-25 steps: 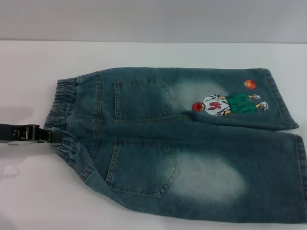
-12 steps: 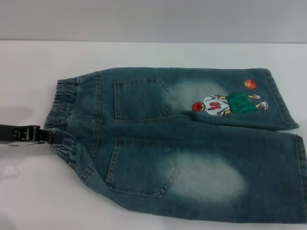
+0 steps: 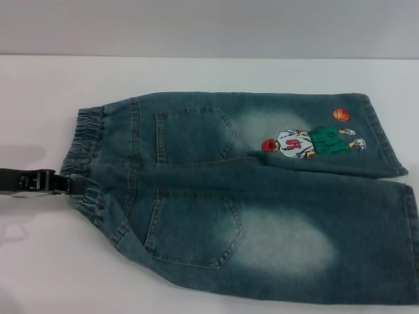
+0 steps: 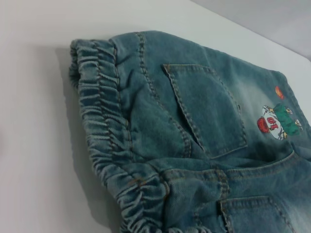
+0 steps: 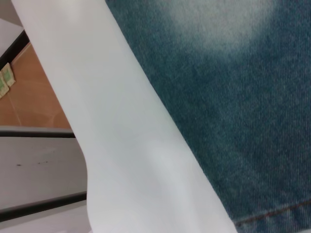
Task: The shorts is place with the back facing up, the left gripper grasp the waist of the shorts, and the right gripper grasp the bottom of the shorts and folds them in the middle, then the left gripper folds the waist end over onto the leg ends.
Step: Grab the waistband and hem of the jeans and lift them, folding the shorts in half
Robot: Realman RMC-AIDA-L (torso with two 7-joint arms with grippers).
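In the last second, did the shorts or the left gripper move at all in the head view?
No visible change. The left gripper remains at the waist of the shorts, and the shorts lie flat on the white table, back pockets up, as before. The right gripper does not show in the head view.
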